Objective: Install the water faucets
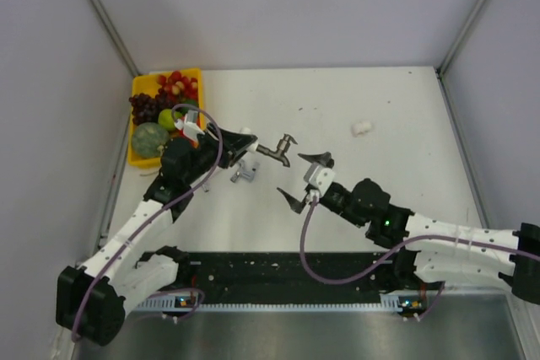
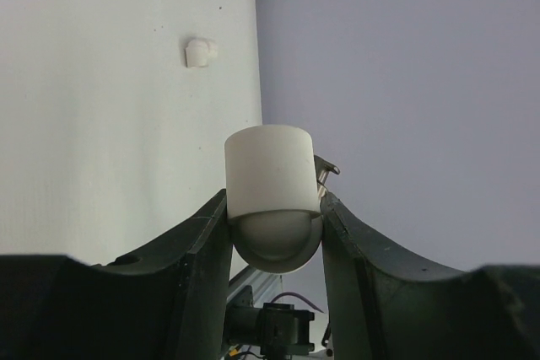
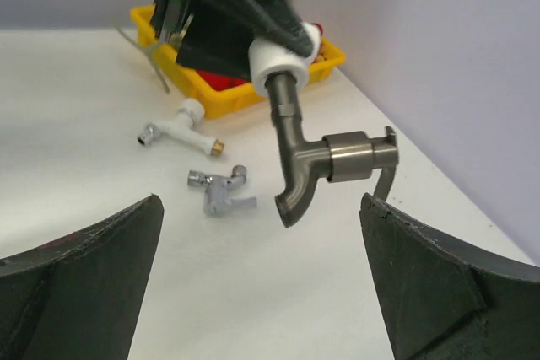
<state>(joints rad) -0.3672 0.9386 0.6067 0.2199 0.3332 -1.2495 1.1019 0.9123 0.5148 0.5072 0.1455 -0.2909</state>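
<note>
Sticking out of the white fitting (image 2: 270, 166) pinched by the left gripper (image 2: 274, 215), the dark grey tap (image 3: 325, 162) is faced by the wide-spread right gripper (image 1: 305, 179).

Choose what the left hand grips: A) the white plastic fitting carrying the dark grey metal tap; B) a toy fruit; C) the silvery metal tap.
A: the left hand clamps the white plastic fitting, the dark grey metal tap sticking out of it.

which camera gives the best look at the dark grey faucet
Right wrist: the dark grey faucet sits mid-frame, with spout, body and lever all sharp. Top external shows it small and from above. Left wrist shows only a metal sliver behind the white fitting.
</note>
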